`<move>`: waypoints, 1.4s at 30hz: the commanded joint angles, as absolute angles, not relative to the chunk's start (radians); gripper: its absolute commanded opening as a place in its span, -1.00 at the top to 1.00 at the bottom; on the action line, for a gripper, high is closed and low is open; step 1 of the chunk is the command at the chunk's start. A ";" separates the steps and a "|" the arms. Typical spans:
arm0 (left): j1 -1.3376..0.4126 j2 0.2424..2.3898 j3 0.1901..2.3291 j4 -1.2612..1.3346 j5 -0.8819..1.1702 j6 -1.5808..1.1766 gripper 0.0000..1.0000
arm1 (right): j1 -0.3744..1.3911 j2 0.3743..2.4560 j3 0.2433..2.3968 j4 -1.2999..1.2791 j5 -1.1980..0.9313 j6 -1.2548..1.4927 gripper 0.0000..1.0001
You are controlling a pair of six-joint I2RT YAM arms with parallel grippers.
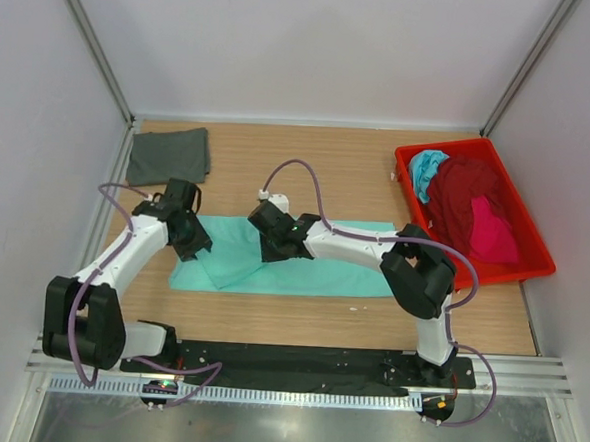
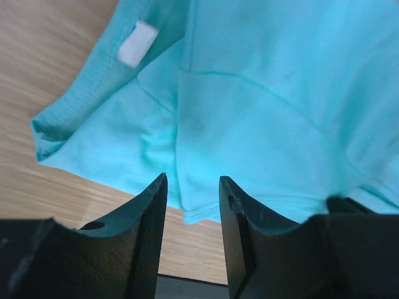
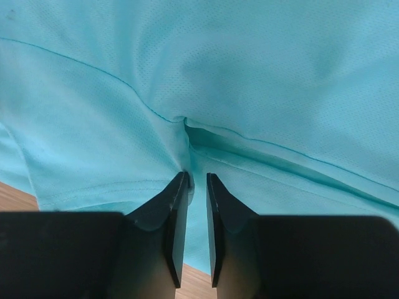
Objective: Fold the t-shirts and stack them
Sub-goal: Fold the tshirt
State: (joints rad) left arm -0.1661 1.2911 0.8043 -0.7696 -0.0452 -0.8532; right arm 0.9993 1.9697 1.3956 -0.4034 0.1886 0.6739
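Observation:
A mint green t-shirt lies spread across the middle of the table, with its left part folded over. My left gripper is at the shirt's left end; in the left wrist view it is open, with the shirt's hem just beyond the tips and nothing between the jaws. My right gripper is on the shirt left of centre; in the right wrist view it is nearly closed, with a puckered fold of the mint cloth at its left fingertip and nothing pinched between the fingers. A folded dark grey t-shirt lies at the far left.
A red plastic tray stands at the right and holds crumpled turquoise, maroon and pink shirts. Walls close in the table at the back and on both sides. A white label shows on the shirt's collar.

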 commanded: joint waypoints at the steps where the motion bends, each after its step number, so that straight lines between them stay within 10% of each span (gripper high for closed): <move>1: -0.169 1.288 0.952 -0.816 -0.158 -0.796 0.19 | 0.996 1.925 1.462 -0.462 0.213 0.641 0.48; 24: -0.055 1.804 1.123 -0.729 -0.190 -0.769 0.23 | 0.973 1.991 1.325 -0.256 0.140 0.657 0.79; 42: -0.116 1.617 1.227 -0.822 -0.170 -0.733 0.11 | 0.853 1.692 1.270 -0.434 0.192 0.621 0.70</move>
State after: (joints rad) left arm -0.0906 1.6363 1.2091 -0.8062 -0.1635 -0.7498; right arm 0.9012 1.7527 1.2972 -0.3996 0.1558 0.6395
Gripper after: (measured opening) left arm 0.444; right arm 0.149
